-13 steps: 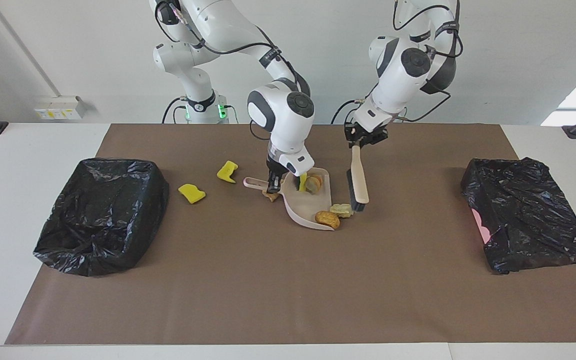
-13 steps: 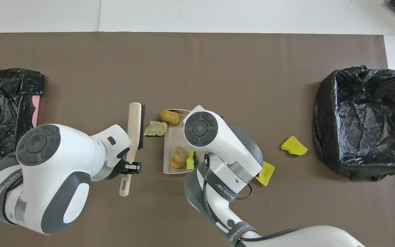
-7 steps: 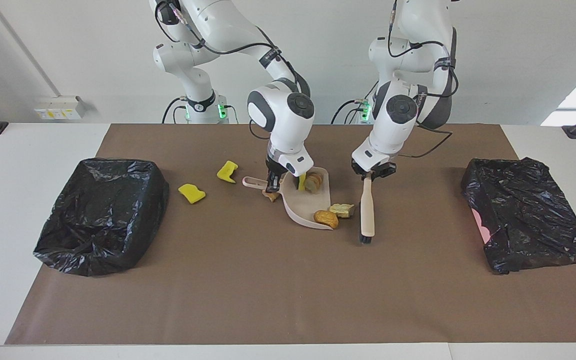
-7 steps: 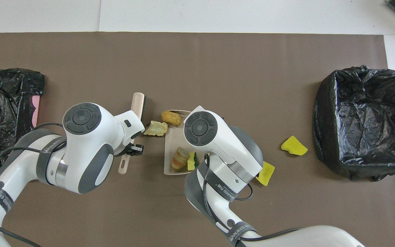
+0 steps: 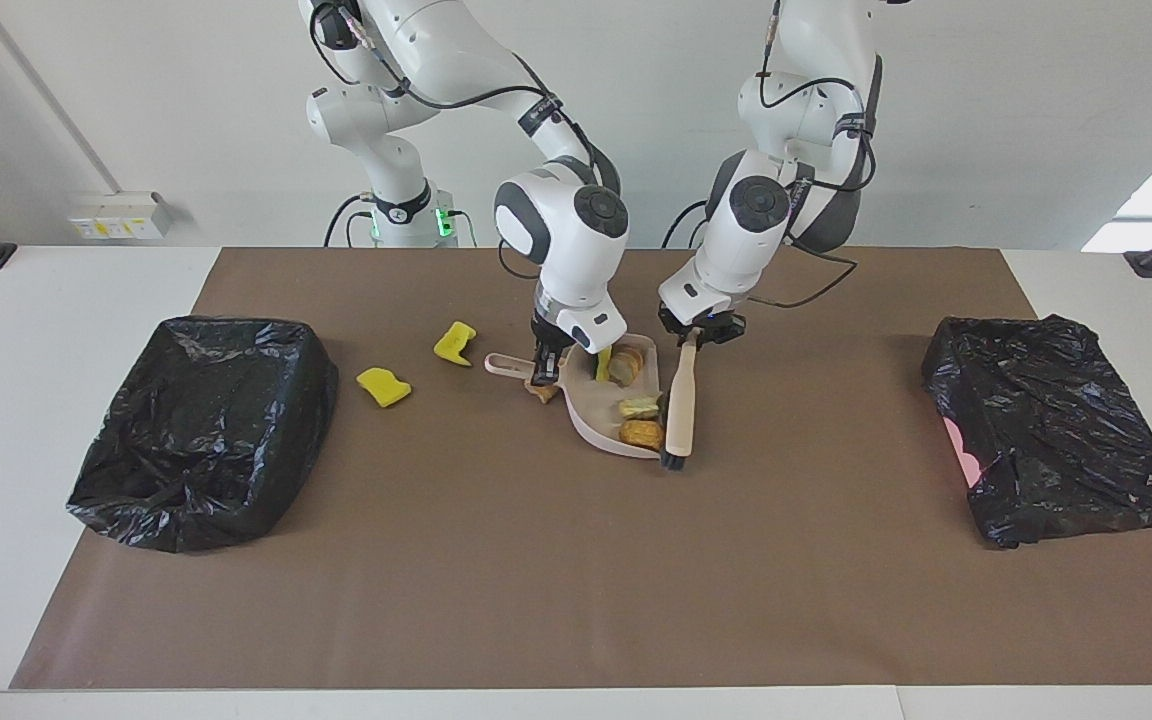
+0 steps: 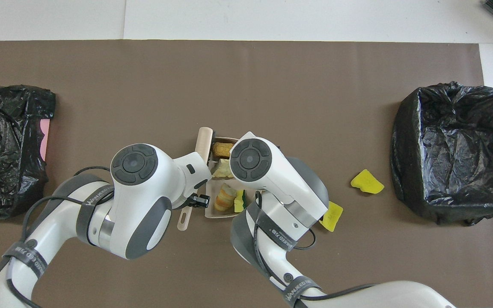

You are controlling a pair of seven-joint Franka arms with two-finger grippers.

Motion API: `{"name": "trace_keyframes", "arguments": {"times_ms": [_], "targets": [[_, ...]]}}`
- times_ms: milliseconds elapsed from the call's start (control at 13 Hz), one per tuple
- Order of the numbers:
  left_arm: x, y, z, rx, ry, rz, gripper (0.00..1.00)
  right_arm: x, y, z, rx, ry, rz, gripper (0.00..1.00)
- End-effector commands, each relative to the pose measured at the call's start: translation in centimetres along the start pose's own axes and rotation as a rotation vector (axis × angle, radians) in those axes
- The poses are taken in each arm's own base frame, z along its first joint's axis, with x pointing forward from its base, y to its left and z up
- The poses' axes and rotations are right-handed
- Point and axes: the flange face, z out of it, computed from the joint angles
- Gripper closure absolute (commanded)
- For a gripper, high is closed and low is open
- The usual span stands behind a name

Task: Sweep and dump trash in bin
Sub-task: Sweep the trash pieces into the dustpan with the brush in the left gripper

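Left gripper (image 5: 693, 337) clamped on brush (image 5: 678, 410) handle, bristles at the mouth of the dustpan (image 5: 591, 420). Right gripper (image 5: 543, 372) clamped on dustpan handle. Four scraps (image 5: 638, 420) in pan; two yellow sponge pieces (image 5: 384, 386) on mat toward open bin (image 5: 198, 428). Keep pan lip flat on mat, brush low, so nothing slips under
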Motion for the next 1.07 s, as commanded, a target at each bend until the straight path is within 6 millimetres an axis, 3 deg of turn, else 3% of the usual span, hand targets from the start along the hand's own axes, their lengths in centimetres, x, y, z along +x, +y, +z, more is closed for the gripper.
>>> {"name": "trace_keyframes", "arguments": {"times_ms": [0, 77, 230, 461, 538, 691, 998], "targets": [[-1.6, 1.9, -0.7, -0.073, -0.032, -0.016, 1.00, -0.5, 0.1, 0.4, 0.011, -0.022, 0.002, 1.00], [-1.7, 2.8, -0.8, -0.092, -0.036, -0.013, 1.00, -0.5, 0.1, 0.3, 0.012, -0.023, 0.002, 1.00], [-1.6, 2.3, -1.6, -0.094, -0.052, -0.021, 1.00, -0.9, 0.5, 0.1, 0.008, -0.017, 0.012, 1.00], [-1.0, 0.3, -5.1, -0.066, -0.048, -0.096, 1.00, -2.4, 1.9, -1.3, -0.010, 0.002, 0.037, 1.00], [-1.3, -0.3, -7.6, -0.023, -0.025, -0.098, 1.00, -3.1, 2.1, -1.9, 0.001, 0.030, 0.058, 1.00], [-3.0, -0.6, -10.5, 0.049, -0.019, -0.156, 1.00, -5.0, 2.8, -3.0, 0.010, 0.060, 0.086, 1.00], [-6.8, 1.0, -10.9, 0.134, -0.120, -0.322, 1.00, -9.6, 4.7, -5.6, 0.042, 0.076, 0.084, 1.00]]}}
